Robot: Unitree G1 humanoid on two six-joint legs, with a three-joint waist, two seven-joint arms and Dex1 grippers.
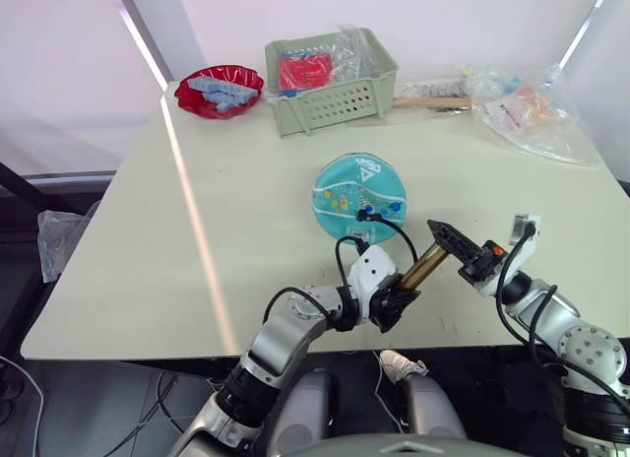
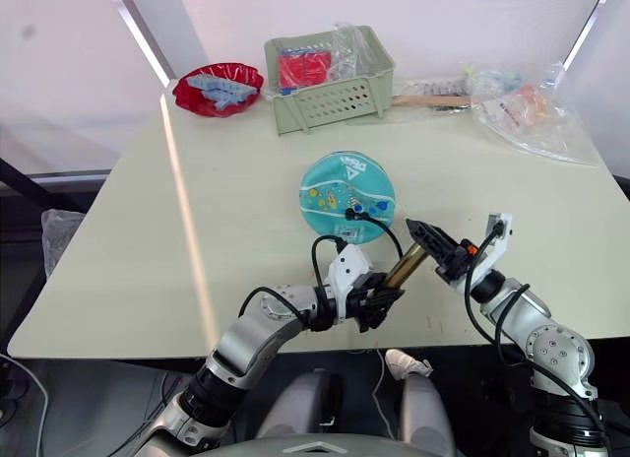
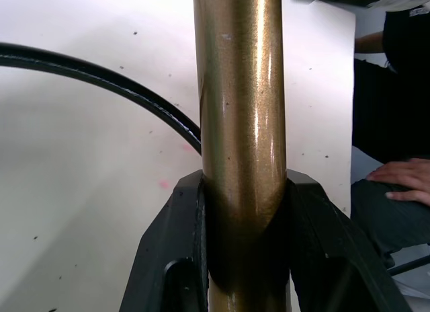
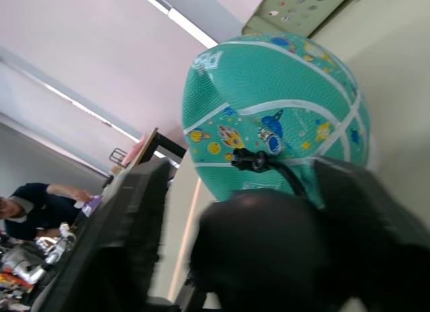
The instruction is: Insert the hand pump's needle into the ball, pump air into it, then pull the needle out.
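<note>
Left wrist view showed the left gripper (image 3: 245, 258) fingers clamped on the hand pump (image 1: 425, 266); the right gripper (image 1: 463, 252) was closing around its handle. With the needle (image 4: 250, 161) seated in the ball (image 1: 357, 193) mid-surface, an off-axis stroke could bend it.

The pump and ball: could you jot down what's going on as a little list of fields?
ball: teal ball on the table, mid-table
needle: black fitting sits at the ball's surface; tip itself not visible
pump: gold barrel held off the table, tilted
left gripper: clamped on the barrel's lower end
right gripper: around the pump's handle end
hose: loops from pump to ball
</note>
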